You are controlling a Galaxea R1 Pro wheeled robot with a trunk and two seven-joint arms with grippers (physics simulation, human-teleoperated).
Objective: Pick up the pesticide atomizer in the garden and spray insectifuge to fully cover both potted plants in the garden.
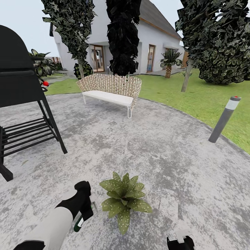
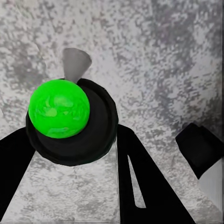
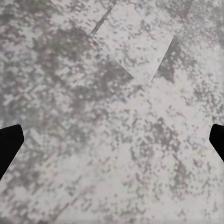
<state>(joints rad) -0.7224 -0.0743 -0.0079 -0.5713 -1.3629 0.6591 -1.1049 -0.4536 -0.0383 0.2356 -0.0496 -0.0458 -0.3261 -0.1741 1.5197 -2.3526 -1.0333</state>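
The head view is taken up by the round mottled grey stone patio (image 1: 146,146) of the garden, bordered by green lawn (image 1: 194,93) from twelve to three o'clock. A white house (image 1: 146,38) is seen beyond, at twelve o'clock, with dark trees (image 1: 121,34) in front of it. A black grill stand (image 1: 21,100) is set at ten o'clock, and a wicker bench (image 1: 111,91) with a white seat is placed at about twelve o'clock on the far patio edge. A tilted grey bollard lamp (image 1: 224,119) with a red-dotted cap is found at two o'clock, at the lawn's border.

One potted plant (image 1: 124,197), a low rosette of speckled leaves, is seen on the stone near six o'clock. Just beside it, at about seven o'clock, the left gripper (image 1: 85,205) is held, clasped round the pesticide atomizer (image 1: 80,221), whose dark green body and white label patch are seen under the fingers. In the left wrist view the atomizer (image 2: 70,121) is seen end-on between the black fingers (image 2: 149,186), as a dark round body with a bright green dome and a small grey nozzle, above the stone.

The right gripper (image 1: 180,242) is seen at five o'clock, low in the picture; in its wrist view the fingertips (image 3: 9,142) are spread wide apart, with nothing but stone between them.
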